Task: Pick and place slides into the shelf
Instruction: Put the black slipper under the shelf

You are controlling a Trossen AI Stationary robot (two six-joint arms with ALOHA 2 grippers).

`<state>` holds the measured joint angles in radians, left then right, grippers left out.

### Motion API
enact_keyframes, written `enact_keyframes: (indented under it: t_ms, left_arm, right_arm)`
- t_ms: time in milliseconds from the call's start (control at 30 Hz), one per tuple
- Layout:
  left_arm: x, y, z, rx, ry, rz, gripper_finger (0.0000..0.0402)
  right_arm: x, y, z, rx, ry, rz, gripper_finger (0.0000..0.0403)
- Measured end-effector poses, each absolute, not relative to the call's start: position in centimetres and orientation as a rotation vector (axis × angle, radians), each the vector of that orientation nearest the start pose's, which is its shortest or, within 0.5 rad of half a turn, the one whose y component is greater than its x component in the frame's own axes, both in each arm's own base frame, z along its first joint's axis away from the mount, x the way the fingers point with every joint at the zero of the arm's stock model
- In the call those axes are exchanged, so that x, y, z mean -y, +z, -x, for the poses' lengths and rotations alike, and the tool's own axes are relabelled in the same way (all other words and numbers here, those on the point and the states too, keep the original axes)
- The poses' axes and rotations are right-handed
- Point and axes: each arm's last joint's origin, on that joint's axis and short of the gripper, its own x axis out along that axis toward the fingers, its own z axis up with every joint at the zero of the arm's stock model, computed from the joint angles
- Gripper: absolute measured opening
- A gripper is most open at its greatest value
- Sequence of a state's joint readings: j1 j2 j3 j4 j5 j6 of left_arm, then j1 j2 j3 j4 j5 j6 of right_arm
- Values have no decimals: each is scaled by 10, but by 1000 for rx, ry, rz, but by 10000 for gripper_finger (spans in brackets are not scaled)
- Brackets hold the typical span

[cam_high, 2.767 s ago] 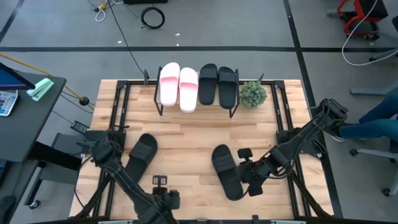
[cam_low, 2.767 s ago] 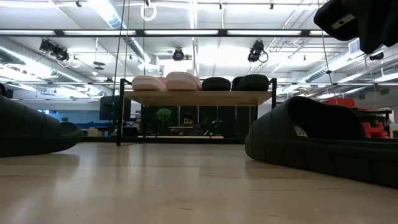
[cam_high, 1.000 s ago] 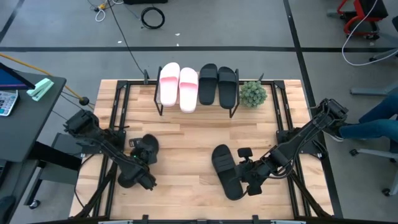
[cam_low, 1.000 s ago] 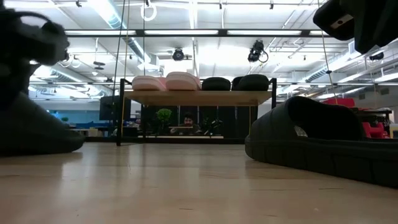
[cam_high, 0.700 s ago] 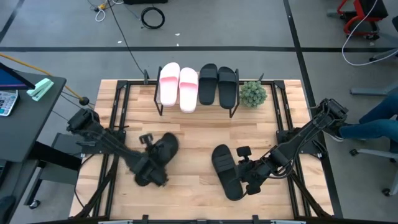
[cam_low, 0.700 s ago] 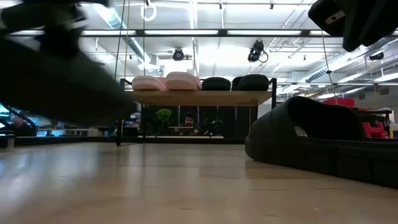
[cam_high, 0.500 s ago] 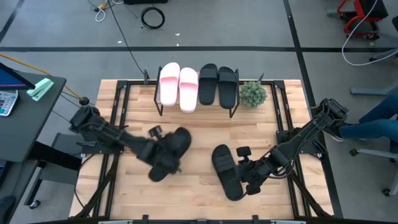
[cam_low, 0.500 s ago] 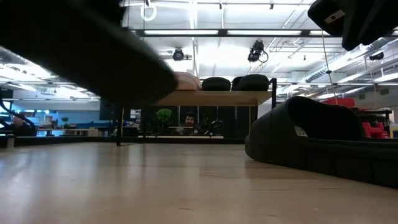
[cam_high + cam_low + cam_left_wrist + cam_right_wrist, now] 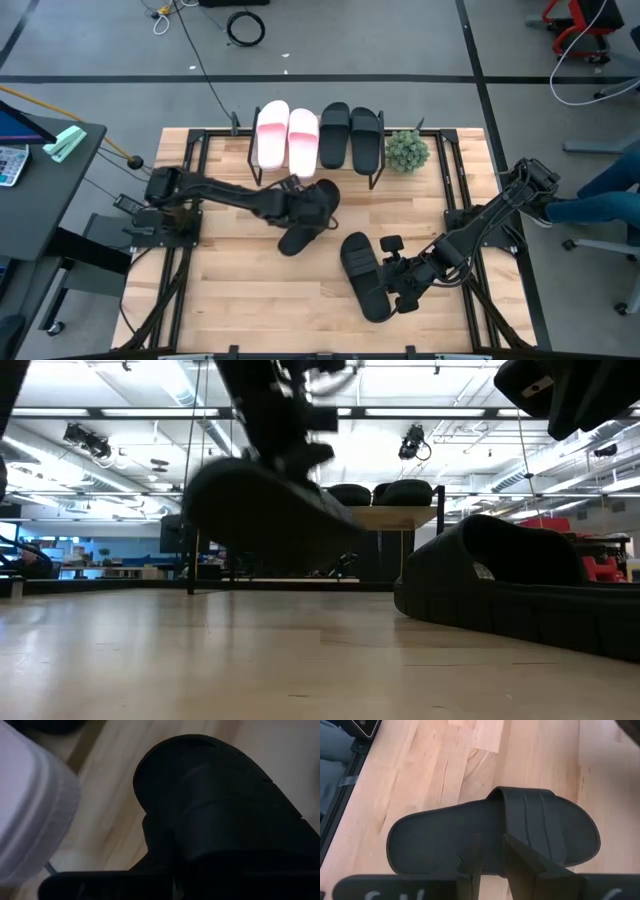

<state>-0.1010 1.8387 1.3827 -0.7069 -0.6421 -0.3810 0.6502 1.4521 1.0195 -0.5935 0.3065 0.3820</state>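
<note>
**Carried slide nears the shelf**

Nearest, the right end effector (image 9: pixel 408 290) hovers, fingers parted, over a black slide (image 9: pixel 362 273) on the worktop (image 9: pixel 330 310). Beyond, the left end effector (image 9: pixel 300 205) grips another black slide (image 9: pixel 308 217), airborne, long axis angled, just before the shelf (image 9: pixel 316 165)

Bright ceiling strip lights (image 9: pixel 300 412) glare; the carried slide (image 9: pixel 265 510) is blurred.

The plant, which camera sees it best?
The high view: the plant shows whole, beside the shelf. The low view hides that spot behind a black slide, and neither wrist view shows it.
</note>
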Motion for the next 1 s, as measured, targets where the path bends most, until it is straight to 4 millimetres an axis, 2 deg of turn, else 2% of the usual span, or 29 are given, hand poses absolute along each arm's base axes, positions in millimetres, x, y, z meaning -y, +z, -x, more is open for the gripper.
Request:
enact_keyframes:
  t_ms: [133,233,433,800,1000]
  left_arm:
    - [1,200,-386,-976,712,-62,47]
    - [-12,186,-392,-1026,671,-81,55]
    - [-17,178,-398,-1029,640,-74,70]
    - [14,213,-417,-938,523,-41,168]
    - [32,231,-417,-978,441,-41,181]
  right_arm:
    - [-166,236,-233,-950,133,124,82]
    - [-166,236,-233,-949,139,137,82]
    - [-166,236,-233,-948,141,140,82]
    - [-166,236,-233,-949,137,132,82]
    - [-166,236,-233,-949,136,131,82]
